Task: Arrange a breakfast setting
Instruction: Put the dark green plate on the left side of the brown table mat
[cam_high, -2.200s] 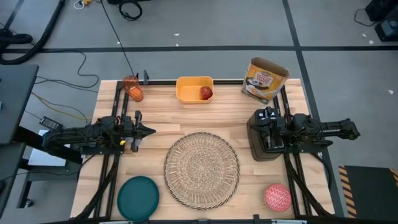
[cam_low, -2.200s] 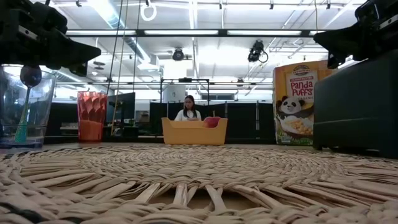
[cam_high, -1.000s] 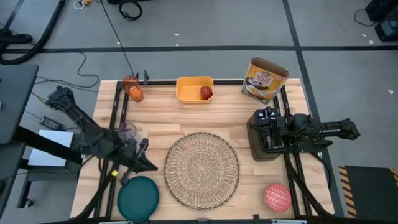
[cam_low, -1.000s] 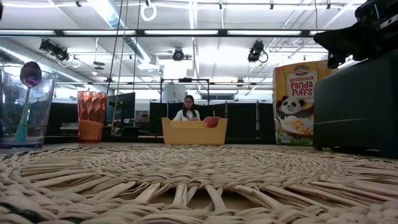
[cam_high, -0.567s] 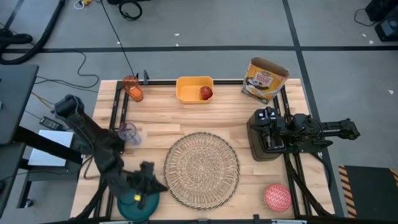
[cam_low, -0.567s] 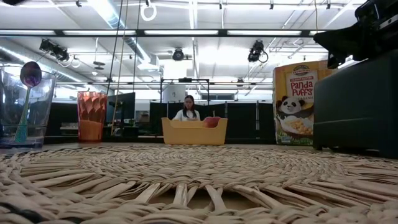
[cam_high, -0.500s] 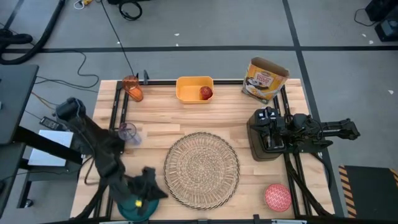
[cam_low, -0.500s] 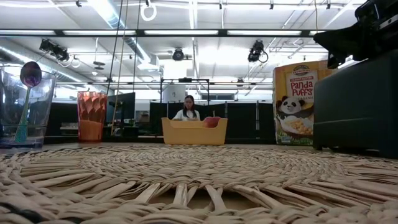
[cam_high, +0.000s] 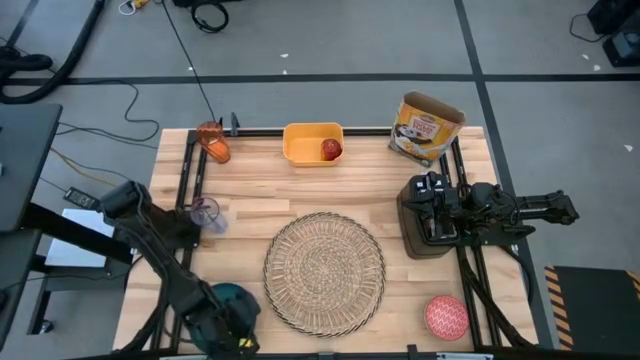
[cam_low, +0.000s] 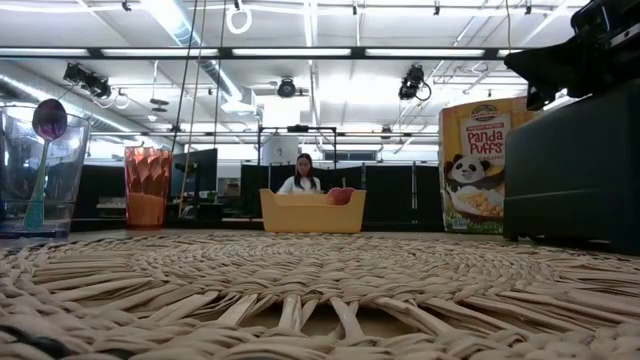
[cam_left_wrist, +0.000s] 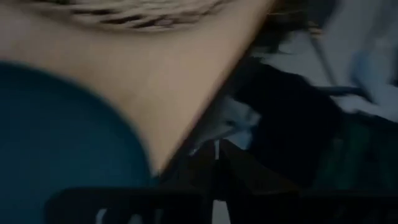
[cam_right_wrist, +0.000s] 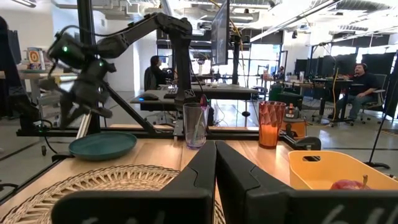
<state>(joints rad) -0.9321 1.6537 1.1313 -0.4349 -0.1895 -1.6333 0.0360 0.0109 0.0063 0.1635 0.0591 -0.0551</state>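
From above, the left gripper (cam_high: 232, 325) hangs over the teal plate (cam_high: 237, 297) at the table's near-left corner, jaws unclear, while the right wrist view shows the right gripper (cam_right_wrist: 216, 163) shut and empty; a misjudged descent could shove the plate off.

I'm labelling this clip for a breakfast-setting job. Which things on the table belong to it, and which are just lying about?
For the job: woven placemat, teal plate, pink bowl, red apple, orange cup, left gripper over the plate's near edge.

Lying about: yellow tub, cereal box, black toaster, clear glass.
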